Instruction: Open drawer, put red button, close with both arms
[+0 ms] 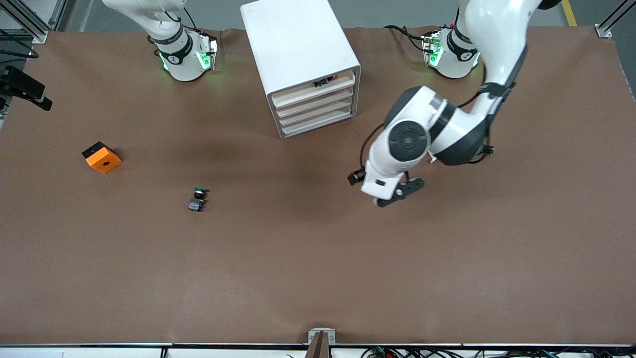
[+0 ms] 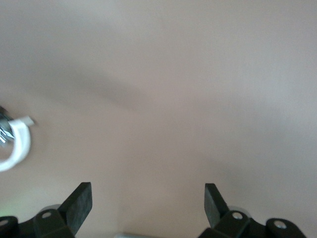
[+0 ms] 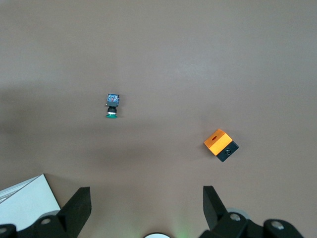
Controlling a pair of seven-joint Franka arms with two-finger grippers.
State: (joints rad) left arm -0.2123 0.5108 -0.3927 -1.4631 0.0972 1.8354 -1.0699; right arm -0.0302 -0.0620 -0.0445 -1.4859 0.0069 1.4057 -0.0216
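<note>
Brown table point(image 1: 318, 278) lies nearly bare around left hand point(image 1: 402, 191).

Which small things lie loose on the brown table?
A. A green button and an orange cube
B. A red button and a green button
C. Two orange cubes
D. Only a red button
A: the green button and the orange cube lie on the table, toward the right arm's end.

Lighting evenly from overhead, throwing soft arm shadows across the matte brown table cover point(image 1: 318, 278). Blurring throughout the left wrist view, shadow smearing past the spread jaws; staying sharper elsewhere.
</note>
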